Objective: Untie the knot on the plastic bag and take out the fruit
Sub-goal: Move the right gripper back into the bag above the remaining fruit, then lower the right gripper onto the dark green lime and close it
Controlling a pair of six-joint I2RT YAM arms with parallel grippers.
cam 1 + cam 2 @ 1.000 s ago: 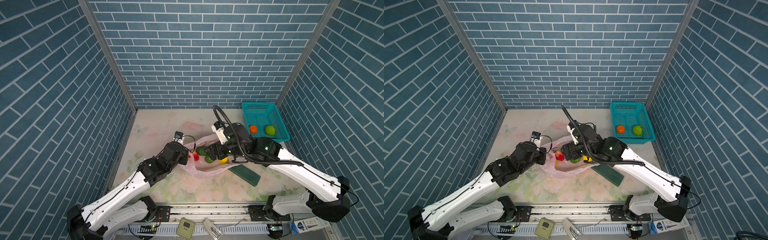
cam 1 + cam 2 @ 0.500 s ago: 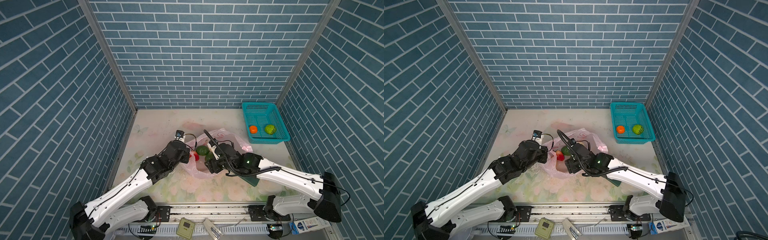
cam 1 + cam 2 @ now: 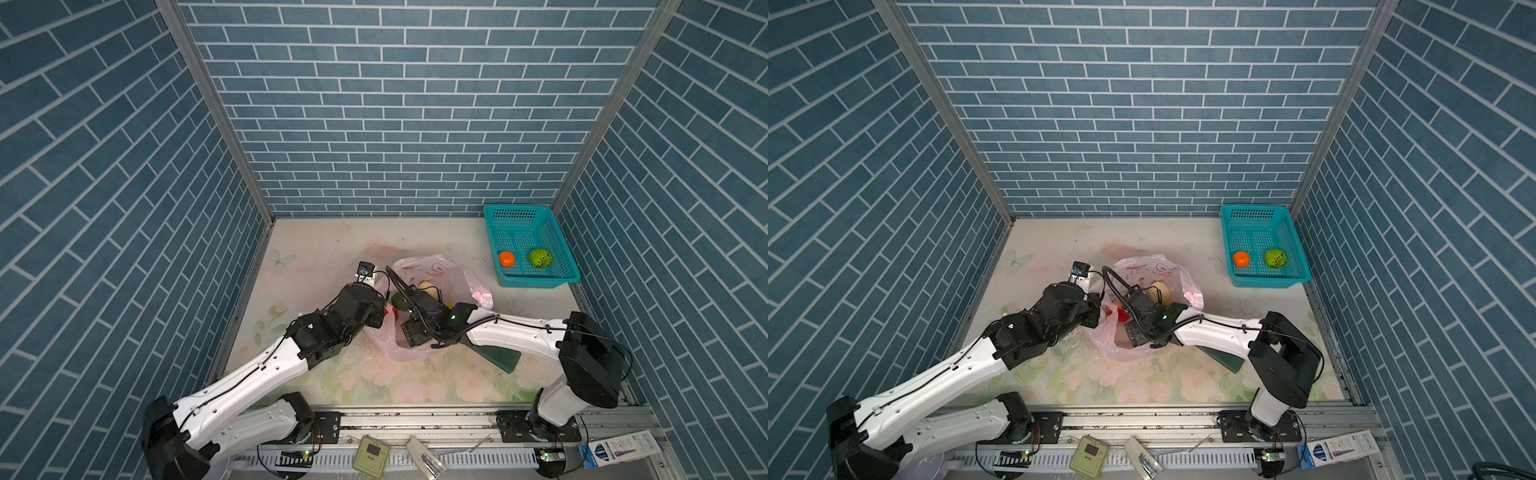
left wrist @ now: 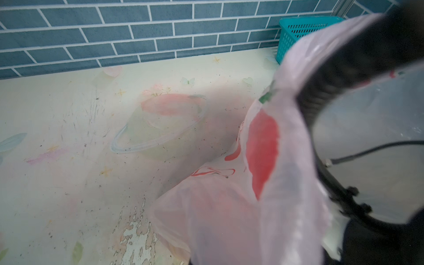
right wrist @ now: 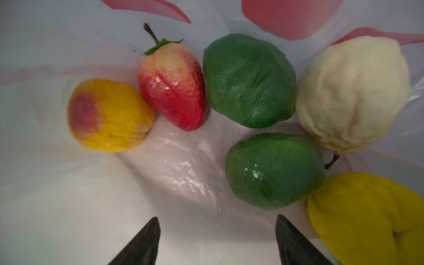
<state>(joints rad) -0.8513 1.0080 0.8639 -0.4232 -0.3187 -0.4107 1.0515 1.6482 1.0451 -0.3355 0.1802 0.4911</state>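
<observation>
- The right gripper [image 5: 216, 219] has dropped from above the bag [image 3: 457, 274] into its mouth at frame center, and its arm now lies low over the table.
- Its jaws stand wide apart and hold nothing. Only bare bag floor lies between the tips.
- The left gripper [image 3: 1096, 311] stays closed at the bag's left rim. It seems to pinch the plastic and hold the mouth up, though its fingers are hidden.
- No knot shows and the mouth gapes, so I judge the untying done.
- 6 fruits lie in the bag ahead of the right jaws: orange-yellow fruit [image 5: 110, 114], red fruit [image 5: 172, 87], far green fruit [image 5: 249, 80], near green fruit [image 5: 274, 171], cream fruit [image 5: 353, 94], yellow fruit [image 5: 367, 218].
- 2 more, an orange fruit [image 3: 506, 258] and a bright green fruit [image 3: 540, 257], sit in the basket [image 3: 536, 282] at right in both top views.
- The drop suggests another pick is starting. The near green fruit looks easiest to reach.
</observation>
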